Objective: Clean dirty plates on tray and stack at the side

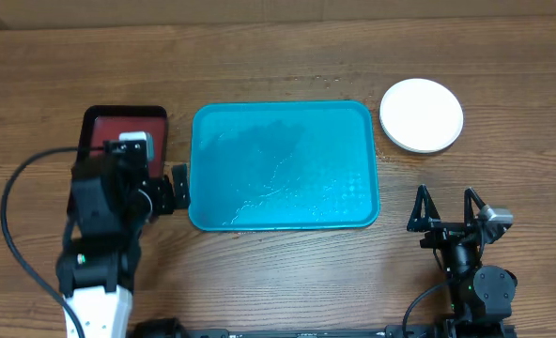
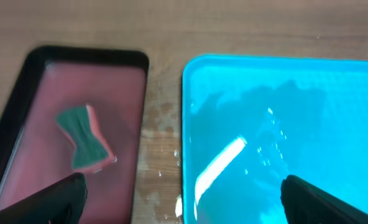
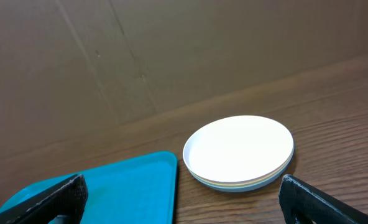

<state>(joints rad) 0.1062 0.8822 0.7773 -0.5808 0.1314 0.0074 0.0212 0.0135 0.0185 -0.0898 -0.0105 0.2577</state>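
The plates (image 1: 422, 115) sit in one stack on the wood to the right of the tray (image 1: 283, 164). In the right wrist view the plates (image 3: 239, 151) show a white one on top, with yellow-green and light blue rims beneath. Only water streaks show on the turquoise tray (image 2: 308, 112), whose corner (image 3: 109, 186) lies left of the stack. My left gripper (image 1: 173, 190) hangs open over the gap at the tray's left edge (image 2: 184, 205). Near the front right, my right gripper (image 1: 445, 202) is open, holds nothing, and faces the stack (image 3: 181, 202).
A dark red tray with a black rim (image 1: 123, 131) lies left of the turquoise one. A green and pink sponge (image 2: 84, 138) rests in it. Water drops wet the wood between the two trays (image 2: 162, 143). A brown cardboard wall (image 3: 140, 56) rises behind the table.
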